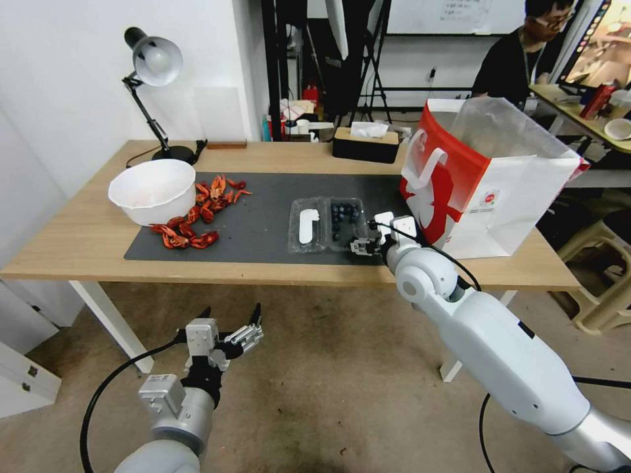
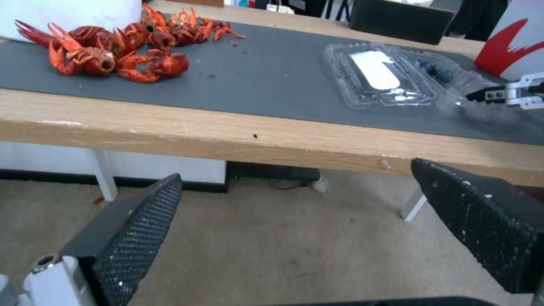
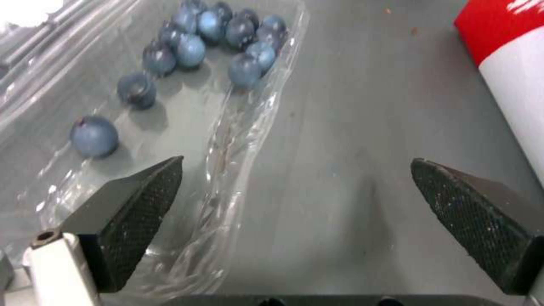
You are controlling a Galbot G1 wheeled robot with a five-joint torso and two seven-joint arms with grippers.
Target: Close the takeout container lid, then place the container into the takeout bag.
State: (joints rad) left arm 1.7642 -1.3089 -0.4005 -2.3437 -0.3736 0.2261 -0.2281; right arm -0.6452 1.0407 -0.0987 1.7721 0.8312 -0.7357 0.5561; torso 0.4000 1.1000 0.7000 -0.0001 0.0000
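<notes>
The takeout container (image 1: 327, 225) lies open and flat on the dark mat, with blueberries (image 1: 344, 217) in its right half. The lid (image 1: 307, 226) is the left half and bears a white label. My right gripper (image 1: 363, 246) is open at the container's near right corner. In the right wrist view the right gripper (image 3: 295, 191) straddles the clear rim (image 3: 238, 140) of the berry half, one finger over the tray and one over bare mat. The takeout bag (image 1: 486, 177) stands upright and open just right of it. My left gripper (image 1: 230, 328) hangs open below the table's front edge.
A white bowl (image 1: 152, 189) and a scatter of red crayfish (image 1: 194, 220) occupy the mat's left side. Behind stand a desk lamp (image 1: 154, 66) and a black tissue box (image 1: 365, 143). Bare mat (image 1: 263, 223) lies between the crayfish and the container.
</notes>
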